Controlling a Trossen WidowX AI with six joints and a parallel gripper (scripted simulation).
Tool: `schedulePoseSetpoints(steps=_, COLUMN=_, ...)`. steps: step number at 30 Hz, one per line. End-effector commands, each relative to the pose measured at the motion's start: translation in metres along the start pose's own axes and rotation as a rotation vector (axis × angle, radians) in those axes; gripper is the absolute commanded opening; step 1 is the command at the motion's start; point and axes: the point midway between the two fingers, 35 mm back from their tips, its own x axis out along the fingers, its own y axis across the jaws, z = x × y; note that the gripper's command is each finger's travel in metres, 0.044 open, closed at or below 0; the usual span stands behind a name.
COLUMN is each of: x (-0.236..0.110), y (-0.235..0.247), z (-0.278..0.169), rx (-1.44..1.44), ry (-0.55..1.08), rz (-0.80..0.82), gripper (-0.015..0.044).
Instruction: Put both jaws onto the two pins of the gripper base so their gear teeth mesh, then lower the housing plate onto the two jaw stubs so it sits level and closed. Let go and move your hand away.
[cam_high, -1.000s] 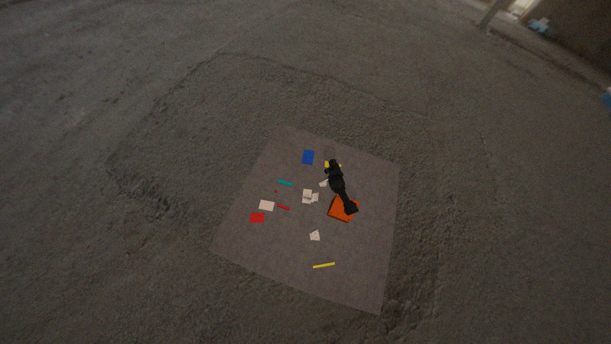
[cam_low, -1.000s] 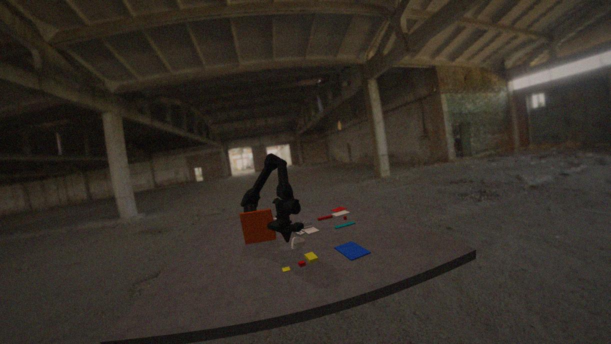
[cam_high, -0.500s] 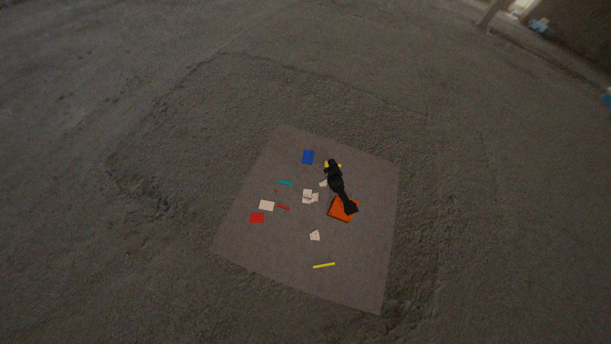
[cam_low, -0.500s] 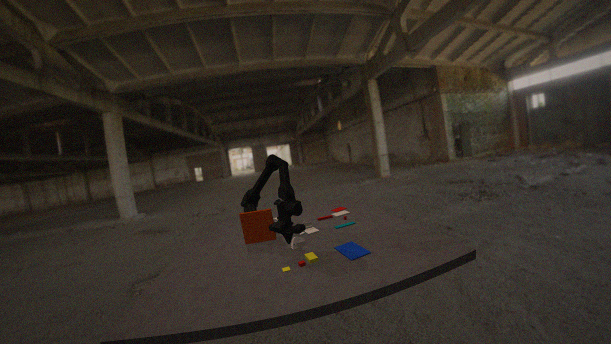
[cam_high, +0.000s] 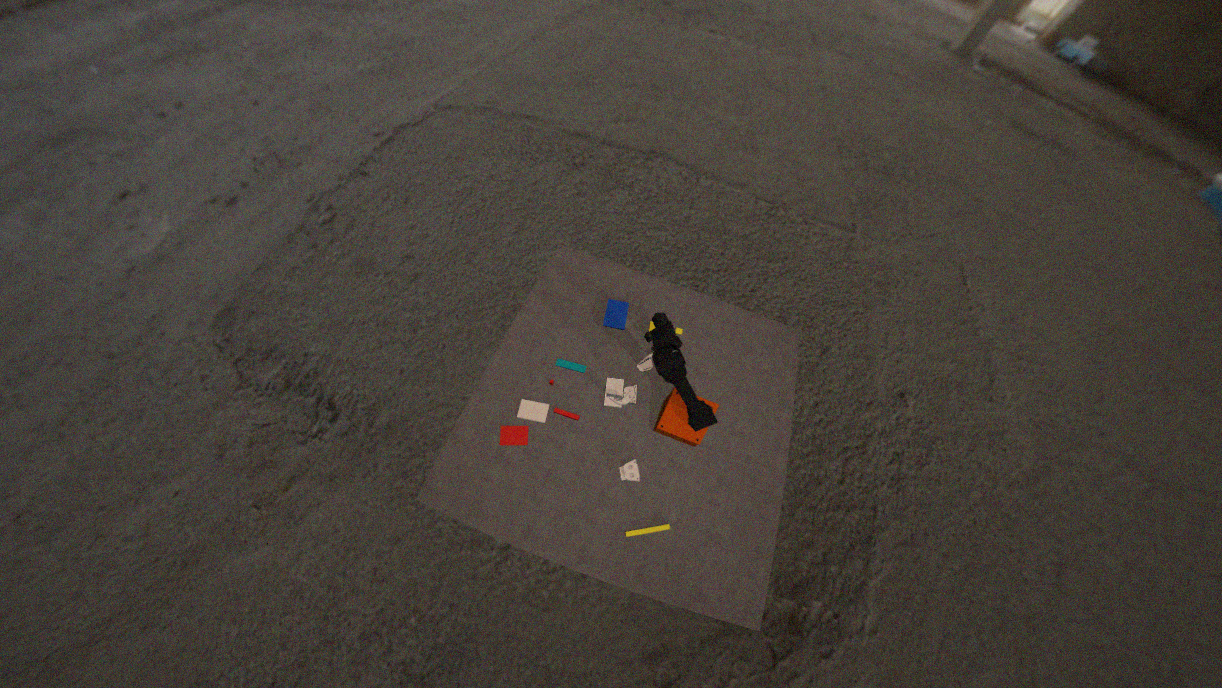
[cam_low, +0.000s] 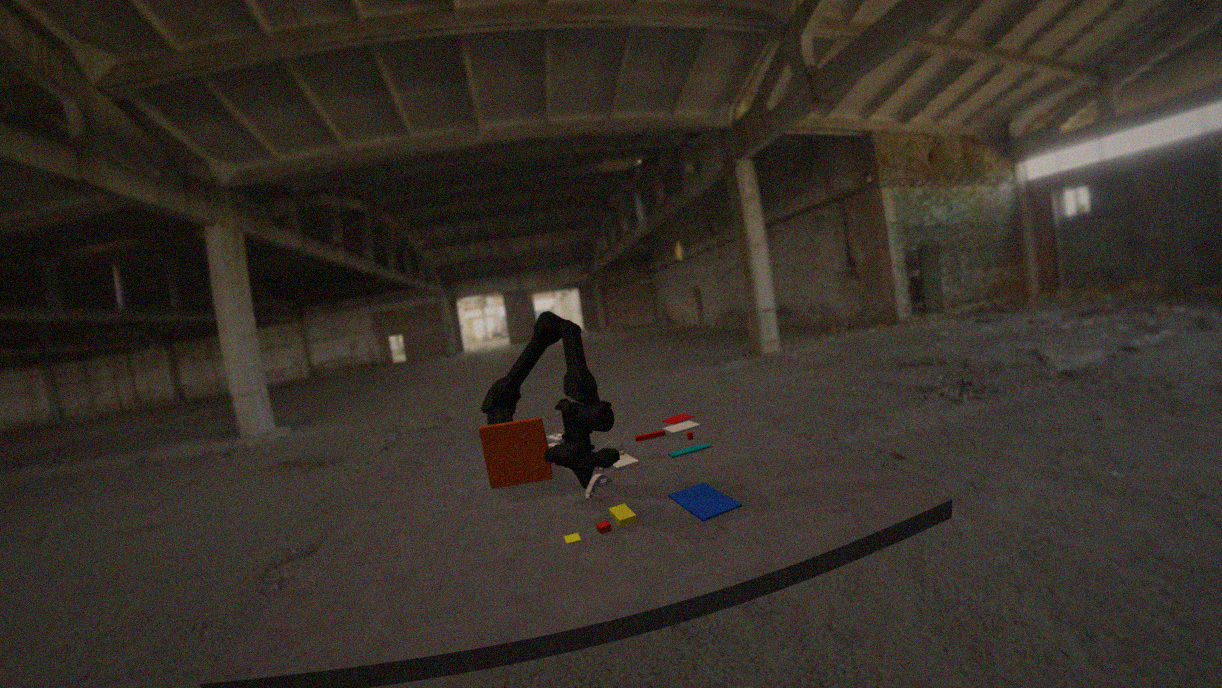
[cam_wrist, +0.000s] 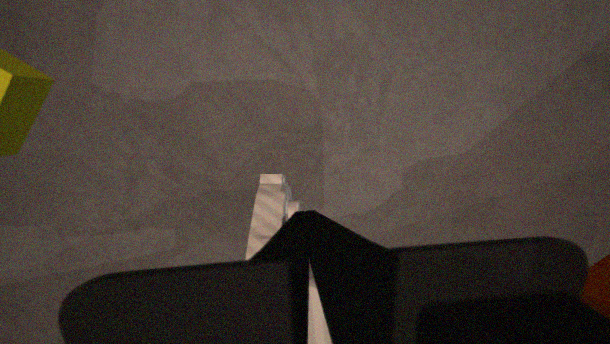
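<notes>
So my end effector is together right now, fingertips meeting, and I don't see anything clamped in it. It's pointing down, low over the surface, right by a pale curved piece that looks like one of the jaws. That one's up on its edge with a little stub poking out sideways. Can't tell if I'm actually touching it, since my fingers cover part of it in the wrist view.

Nearer the middle there's a pale plate-like part with another pale piece right up against it or overlapping, too small to say which. A separate pale piece with round marks lies well apart from those, so this thing isn't put together. I can't say for sure which part is the housing plate.

Also around: an orange box by my arm, a blue slab lying flat, and a yellow block near a small red cube.
</notes>
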Motion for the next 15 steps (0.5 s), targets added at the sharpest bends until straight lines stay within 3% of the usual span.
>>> schedulePoseSetpoints(steps=1, x=0.001, y=0.008, z=-0.001, rx=0.002, ry=0.004, rz=0.001, gripper=0.0000)
schedulePoseSetpoints(steps=15, x=-0.010, y=0.023, z=-0.001, rx=0.000, ry=0.003, rz=0.004, gripper=0.0000)
